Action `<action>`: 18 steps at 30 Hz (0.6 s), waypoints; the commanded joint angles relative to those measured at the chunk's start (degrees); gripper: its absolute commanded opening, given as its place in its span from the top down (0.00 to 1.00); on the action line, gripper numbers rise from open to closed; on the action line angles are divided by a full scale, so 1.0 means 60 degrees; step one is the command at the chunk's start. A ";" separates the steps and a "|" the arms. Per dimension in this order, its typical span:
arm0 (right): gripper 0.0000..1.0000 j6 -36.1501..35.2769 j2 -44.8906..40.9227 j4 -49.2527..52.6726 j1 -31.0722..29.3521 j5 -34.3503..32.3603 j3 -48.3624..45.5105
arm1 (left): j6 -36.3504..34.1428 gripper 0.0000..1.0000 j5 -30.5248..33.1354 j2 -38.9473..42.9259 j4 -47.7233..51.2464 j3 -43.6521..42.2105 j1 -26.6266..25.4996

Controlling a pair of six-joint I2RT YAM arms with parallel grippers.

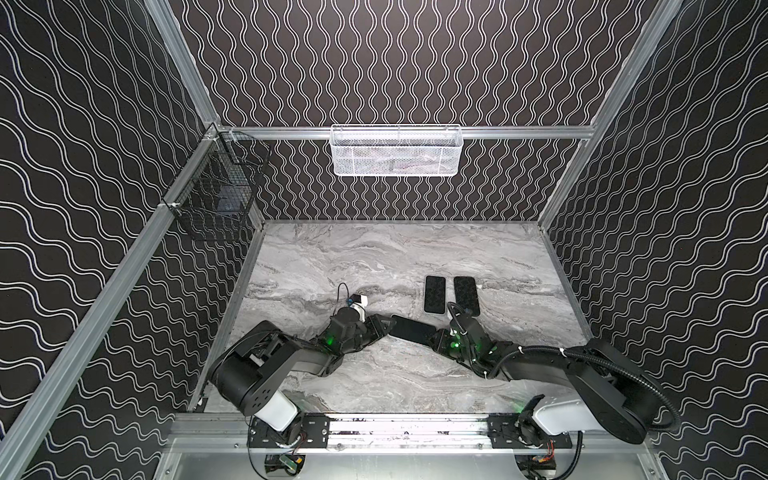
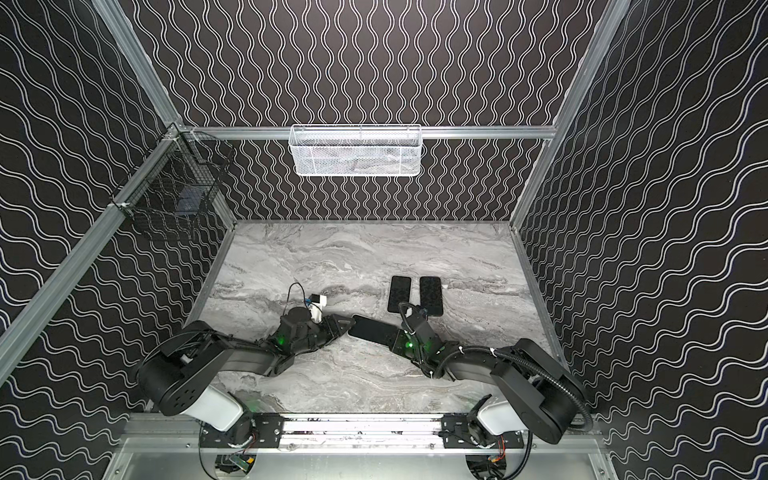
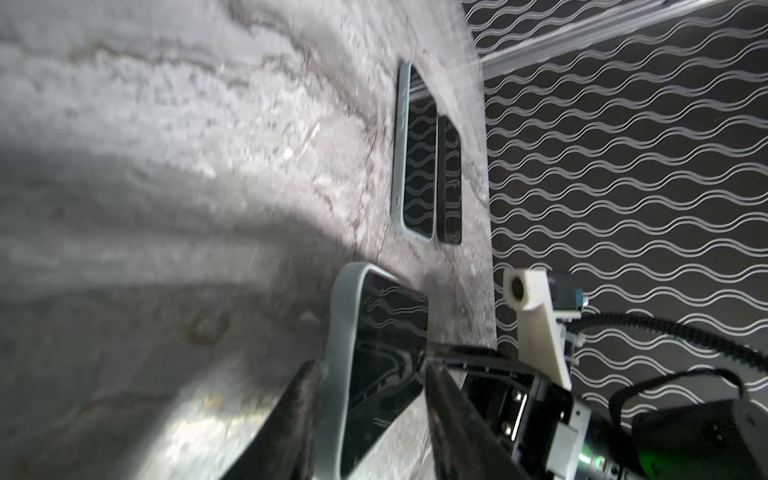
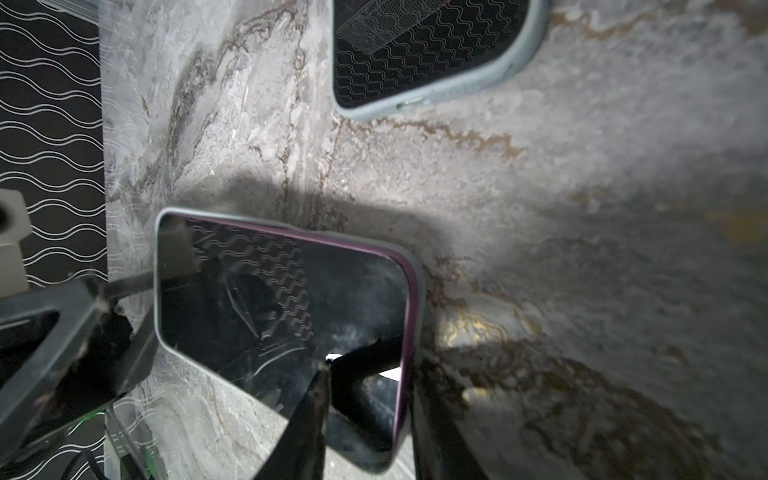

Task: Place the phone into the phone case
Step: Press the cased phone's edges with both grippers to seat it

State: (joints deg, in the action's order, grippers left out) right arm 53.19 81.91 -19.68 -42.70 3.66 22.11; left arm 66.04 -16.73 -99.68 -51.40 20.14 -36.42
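Low over the marble table (image 1: 332, 266), a dark-screened phone (image 1: 411, 329) (image 2: 372, 330) hangs between my two grippers. In the right wrist view the phone (image 4: 270, 299) has a purple rim. A grey phone case (image 4: 157, 291) wraps its far end and runs along one long side. My right gripper (image 4: 372, 368) (image 1: 432, 337) is shut on the phone's near end, one finger on the glass and the other behind it. My left gripper (image 3: 370, 365) (image 1: 390, 326) has closed in on the opposite end. Its fingers are still part open around that end, not yet gripping it.
Just behind the grippers, two more dark-screened phones (image 1: 434, 295) (image 1: 466, 296) lie flat side by side; the nearer one to my left wrist camera wears a grey case (image 3: 399, 158). A white mesh basket (image 1: 395, 149) hangs on the back wall and a black wire basket (image 1: 216, 187) on the left wall.
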 commanded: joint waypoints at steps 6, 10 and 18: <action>0.67 -0.0106 0.0449 0.0440 -0.0052 0.1499 -0.0113 | 0.0467 0.45 -0.3519 -0.0177 -0.1778 0.0423 -0.0163; 0.67 -0.0090 0.0525 0.0308 -0.0015 0.1514 -0.0183 | 0.0369 0.35 -0.3606 0.0049 -0.1310 0.0451 -0.0163; 0.67 -0.0032 0.0649 -0.0082 0.0085 0.1528 -0.0399 | 0.0244 0.30 -0.4142 0.0076 0.0399 0.0825 -0.0169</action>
State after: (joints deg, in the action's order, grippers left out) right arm 53.36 84.47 -27.57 -41.85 6.13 20.45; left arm 66.02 -23.94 -99.18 -48.05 23.90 -36.77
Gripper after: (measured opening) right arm 0.333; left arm 0.700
